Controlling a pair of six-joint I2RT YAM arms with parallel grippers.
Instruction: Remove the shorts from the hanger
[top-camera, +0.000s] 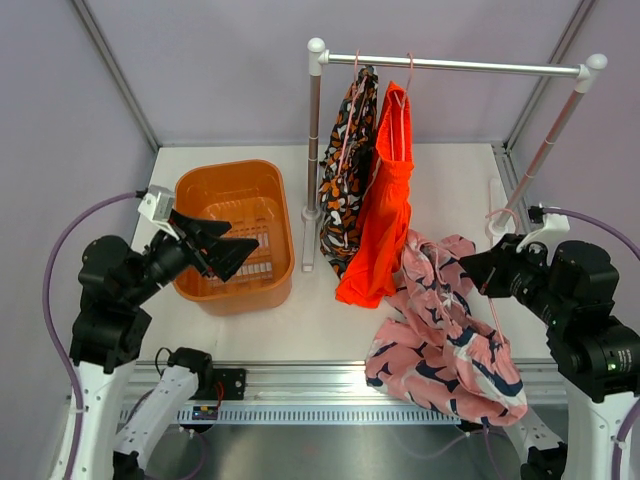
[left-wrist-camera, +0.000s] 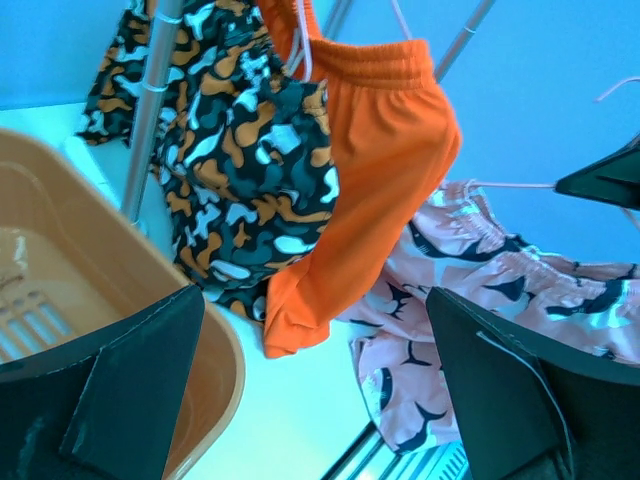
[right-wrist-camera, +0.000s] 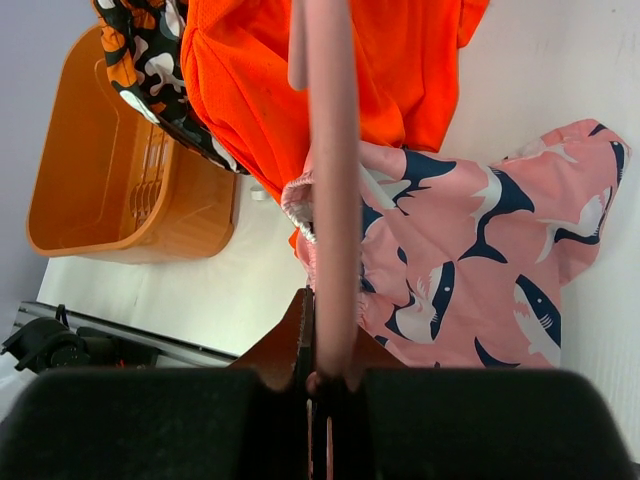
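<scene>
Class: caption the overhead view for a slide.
Black patterned shorts and orange shorts hang from the rail; pink shorts hang from the held hanger; right end effector shut on a pink hanger.

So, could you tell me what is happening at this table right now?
The right tool is shut on a thin pink hanger. The pink shark-print shorts hang crumpled from the hanger. The orange shorts and the black patterned shorts hang from the rail. The left tool is open and empty over the orange basket.
</scene>
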